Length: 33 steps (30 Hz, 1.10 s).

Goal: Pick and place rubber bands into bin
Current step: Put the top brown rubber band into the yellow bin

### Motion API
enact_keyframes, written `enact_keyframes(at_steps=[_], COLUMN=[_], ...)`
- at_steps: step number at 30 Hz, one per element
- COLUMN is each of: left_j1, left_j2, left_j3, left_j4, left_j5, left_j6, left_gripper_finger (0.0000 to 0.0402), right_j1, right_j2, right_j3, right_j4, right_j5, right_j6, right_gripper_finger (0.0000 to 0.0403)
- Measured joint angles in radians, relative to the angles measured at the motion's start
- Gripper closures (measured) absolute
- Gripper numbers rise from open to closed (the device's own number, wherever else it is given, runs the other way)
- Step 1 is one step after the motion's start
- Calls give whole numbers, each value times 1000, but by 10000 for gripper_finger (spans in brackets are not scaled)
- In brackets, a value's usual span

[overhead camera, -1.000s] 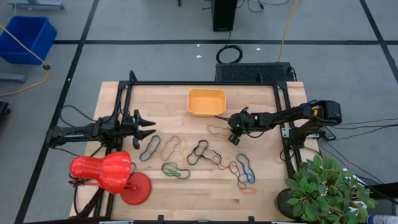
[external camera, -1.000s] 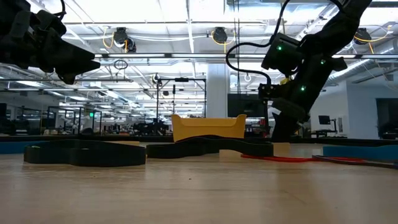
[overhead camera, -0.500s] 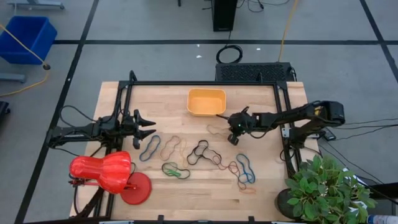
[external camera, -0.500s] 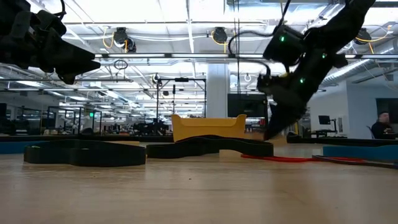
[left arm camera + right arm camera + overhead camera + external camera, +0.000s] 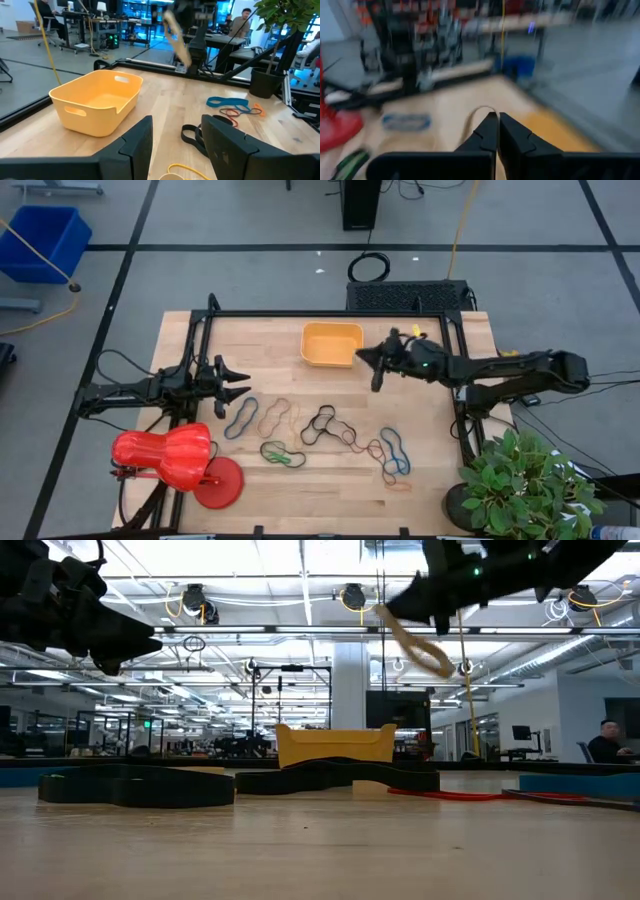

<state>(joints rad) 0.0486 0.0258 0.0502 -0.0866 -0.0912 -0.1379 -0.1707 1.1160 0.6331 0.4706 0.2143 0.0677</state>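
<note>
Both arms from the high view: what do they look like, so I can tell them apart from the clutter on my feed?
Both are dark, slim, jointed arms. The left gripper ends in two black pointed fingers, with thin black cables looping beside the arm. The right gripper is also black, with small green lights near its wrist in the low view. Close up, the left fingers are matte black, blocky and flat-faced.

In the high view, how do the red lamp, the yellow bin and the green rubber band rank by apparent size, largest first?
1. Red lamp
2. Yellow bin
3. Green rubber band

All three differ plainly.
</note>
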Motion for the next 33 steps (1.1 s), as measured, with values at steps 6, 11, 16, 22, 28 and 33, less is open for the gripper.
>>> enact_keyframes(at_steps=[6,11,16,22,28,33], left_j1=[0,0,0,0,0,0], left_j2=[0,0,0,0,0,0], left_j3=[-1,-1,-1,-1,-1,-1], left_j4=[10,11,13,13,13,12], left_j5=[-28,-42,-43,-44,-43,-43], left_j6=[1,0,0,-3,-6,-6], left_gripper_finger=[227,227,227,226,227,226], right_j1=[-35,-70,-102,-145,-197,-209], right_j2=[-19,34,129,266,399,504], right_j3=[76,193,321,415,420,420], right_j4=[51,-17,-70,-70,-108,-160], right_j5=[71,70,69,69,69,68], right_j6=[-129,-159,-216,-236,-216,-156], right_gripper_finger=[402,402,403,403,403,403])
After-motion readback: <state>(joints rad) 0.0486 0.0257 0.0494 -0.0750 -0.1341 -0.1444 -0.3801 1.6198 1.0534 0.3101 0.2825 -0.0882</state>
